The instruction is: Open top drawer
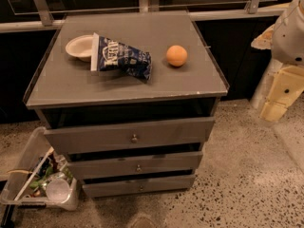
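Three dark grey drawer fronts face you in one cabinet (66, 87), stacked and growing narrower downward; the top drawer (95, 136) is the widest and tallest, sitting just under the flat slab top with a dark gap above its upper edge, and it carries one small round metal knob (134, 138) at its centre; the middle drawer (104, 167) and bottom drawer (114, 188) show one knob each. Three things lie on the cabinet top: one shallow white bowl (78, 46) at the left, one crumpled blue and white bag (121, 58) touching the bowl's right side, and one round orange (176, 55) apart to the right. One gripper (280, 96), cream-coloured and blocky, hangs at the right edge of your view, beside the cabinet and well apart from the knob; you cannot tell whether it is wide or narrow. One clear plastic bin (28, 156) of mixed litter stands on the speckled floor (247, 175) against the cabinet's lower left corner; one pale rail (228, 14) on metal brackets runs behind.
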Available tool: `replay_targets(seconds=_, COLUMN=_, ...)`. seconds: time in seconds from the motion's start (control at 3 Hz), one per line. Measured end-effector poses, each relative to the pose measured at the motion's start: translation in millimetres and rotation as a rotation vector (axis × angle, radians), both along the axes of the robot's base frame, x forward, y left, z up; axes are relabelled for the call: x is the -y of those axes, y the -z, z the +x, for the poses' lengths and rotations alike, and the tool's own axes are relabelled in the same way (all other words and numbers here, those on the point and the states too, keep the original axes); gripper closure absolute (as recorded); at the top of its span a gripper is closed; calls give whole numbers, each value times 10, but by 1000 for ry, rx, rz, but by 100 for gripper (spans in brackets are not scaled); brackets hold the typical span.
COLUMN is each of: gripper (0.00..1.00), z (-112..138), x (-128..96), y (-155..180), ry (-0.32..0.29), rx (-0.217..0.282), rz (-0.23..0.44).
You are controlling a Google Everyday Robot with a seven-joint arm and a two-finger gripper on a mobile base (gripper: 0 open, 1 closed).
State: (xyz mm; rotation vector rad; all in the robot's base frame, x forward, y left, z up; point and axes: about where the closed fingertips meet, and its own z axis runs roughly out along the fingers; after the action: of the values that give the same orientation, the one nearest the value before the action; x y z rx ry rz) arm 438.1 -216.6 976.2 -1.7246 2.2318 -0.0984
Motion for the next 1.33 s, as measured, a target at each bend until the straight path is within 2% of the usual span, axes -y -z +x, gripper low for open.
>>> replay_targets(seconds=0.33, gripper=0, z=0, x=-1, y=-12, ry=2, rx=7, rz=3)
replay_targets(seconds=0.67, gripper=0, z=-21, x=-60, y=162, ry=-34, rx=19, rz=35)
replay_targets(seconds=1.0, gripper=0, z=-4, x=-127, y=507, ry=-104, rx=35, rz=114)
replay_targets(seconds=1.33, gripper=0, z=34, x=-194, y=825, ry=-197, rx=94, rz=210)
